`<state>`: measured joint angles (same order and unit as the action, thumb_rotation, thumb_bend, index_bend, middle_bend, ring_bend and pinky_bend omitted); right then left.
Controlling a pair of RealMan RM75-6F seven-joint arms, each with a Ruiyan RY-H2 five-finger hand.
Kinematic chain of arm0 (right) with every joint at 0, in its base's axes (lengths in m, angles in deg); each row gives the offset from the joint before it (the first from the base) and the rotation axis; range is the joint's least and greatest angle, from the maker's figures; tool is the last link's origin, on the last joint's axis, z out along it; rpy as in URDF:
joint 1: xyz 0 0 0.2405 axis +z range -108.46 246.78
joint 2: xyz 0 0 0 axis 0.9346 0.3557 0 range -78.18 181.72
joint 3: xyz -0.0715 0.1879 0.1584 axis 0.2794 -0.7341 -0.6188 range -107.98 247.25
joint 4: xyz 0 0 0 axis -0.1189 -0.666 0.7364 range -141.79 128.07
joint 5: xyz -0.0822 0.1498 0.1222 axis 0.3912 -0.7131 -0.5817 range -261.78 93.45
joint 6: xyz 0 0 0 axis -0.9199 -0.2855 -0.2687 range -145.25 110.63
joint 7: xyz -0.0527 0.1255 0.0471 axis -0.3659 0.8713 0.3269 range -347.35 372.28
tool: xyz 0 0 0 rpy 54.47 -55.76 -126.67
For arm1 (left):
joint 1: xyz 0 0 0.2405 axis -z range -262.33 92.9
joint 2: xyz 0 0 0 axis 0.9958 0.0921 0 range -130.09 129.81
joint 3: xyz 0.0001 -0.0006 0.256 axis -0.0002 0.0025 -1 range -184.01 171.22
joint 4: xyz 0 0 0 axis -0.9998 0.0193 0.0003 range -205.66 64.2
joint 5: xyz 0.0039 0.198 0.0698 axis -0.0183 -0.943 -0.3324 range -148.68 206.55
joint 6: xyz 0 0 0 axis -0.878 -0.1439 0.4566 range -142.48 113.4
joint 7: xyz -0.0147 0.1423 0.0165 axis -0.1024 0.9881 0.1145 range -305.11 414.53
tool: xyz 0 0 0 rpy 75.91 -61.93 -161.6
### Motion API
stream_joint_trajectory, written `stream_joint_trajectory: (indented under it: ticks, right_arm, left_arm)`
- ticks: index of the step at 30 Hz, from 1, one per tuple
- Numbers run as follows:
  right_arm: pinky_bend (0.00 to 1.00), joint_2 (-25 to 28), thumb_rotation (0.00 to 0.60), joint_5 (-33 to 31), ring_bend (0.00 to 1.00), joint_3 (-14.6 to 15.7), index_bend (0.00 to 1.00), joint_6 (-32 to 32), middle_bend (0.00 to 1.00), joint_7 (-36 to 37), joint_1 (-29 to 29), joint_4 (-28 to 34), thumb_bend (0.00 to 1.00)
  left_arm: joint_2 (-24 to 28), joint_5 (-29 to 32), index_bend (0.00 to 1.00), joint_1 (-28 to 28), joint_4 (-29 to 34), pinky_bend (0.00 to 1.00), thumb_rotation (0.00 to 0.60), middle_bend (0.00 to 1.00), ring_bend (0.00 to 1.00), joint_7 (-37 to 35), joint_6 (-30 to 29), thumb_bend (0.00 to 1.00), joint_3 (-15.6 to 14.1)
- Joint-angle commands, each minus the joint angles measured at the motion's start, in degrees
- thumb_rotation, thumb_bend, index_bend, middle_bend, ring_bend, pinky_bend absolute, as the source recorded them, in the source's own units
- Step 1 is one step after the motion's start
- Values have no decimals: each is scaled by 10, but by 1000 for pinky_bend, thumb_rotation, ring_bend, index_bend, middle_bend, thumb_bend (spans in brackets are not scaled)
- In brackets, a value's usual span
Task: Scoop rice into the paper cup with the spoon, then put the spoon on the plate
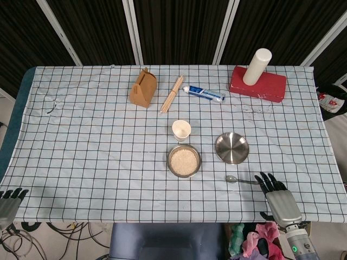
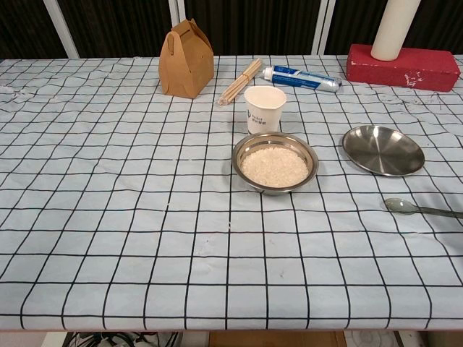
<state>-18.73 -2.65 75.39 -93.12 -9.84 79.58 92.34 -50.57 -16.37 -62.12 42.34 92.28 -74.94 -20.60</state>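
Fingers [image 1: 269,180] of our right hand [image 1: 279,197] spread, holding nothing, tips at the spoon [image 1: 240,180] handle end. Bowl [image 1: 184,161], cup [image 1: 181,130] sit beyond-left, plate [image 1: 232,148] just ahead. Left hand [image 1: 10,199] idle, w/ nothing in it. Step: grab spoon; next we need fingers around handle.

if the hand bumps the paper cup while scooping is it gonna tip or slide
Probably both, easily. The paper cup stands upright and looks empty, so it is likely very light and would slide on the checked cloth at a slight nudge. It is taller than its narrow base, so a push near the rim may tip it toward the rice bowl beside it. Its thin wall could dent if squeezed.
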Motion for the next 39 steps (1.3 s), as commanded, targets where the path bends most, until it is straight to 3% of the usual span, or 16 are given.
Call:
stream_joint_trajectory:
  ticks: [1,20,30,33,36,38,39]
  right_arm:
    - [184,0,600,-4,0,-2,0,7,0,9,-1,-3,84]
    - [184,-8,600,-4,0,-9,0,13,0,2,-7,2,108]
    - [194,-10,600,-19,27,-28,0,19,15,3,-2,23,124]
    - [287,-11,600,-32,185,-41,0,20,152,-15,3,32,168]
    - [528,-16,600,-45,512,-57,29,17,436,-30,9,39,215]
    - [758,-24,600,-53,777,-70,137,14,686,-40,15,38,238]
    - [818,-29,600,-60,847,-79,182,13,756,-47,19,36,244]
  left_arm:
    - [0,0,0,0,0,0,600,0,0,0,0,81,-1]
    - [3,-8,0,-1,-2,0,600,0,0,-9,5,81,-1]
    - [4,-10,0,-1,0,0,600,0,0,-8,4,81,-1]
    - [5,-9,0,-1,0,0,600,0,0,-10,6,81,0]
    - [6,-9,0,-1,-1,0,600,0,0,-13,8,81,0]
    - [6,-9,0,0,-2,0,600,0,0,-14,9,81,0]
    - [7,-10,0,0,-2,0,600,0,0,-14,10,81,0]
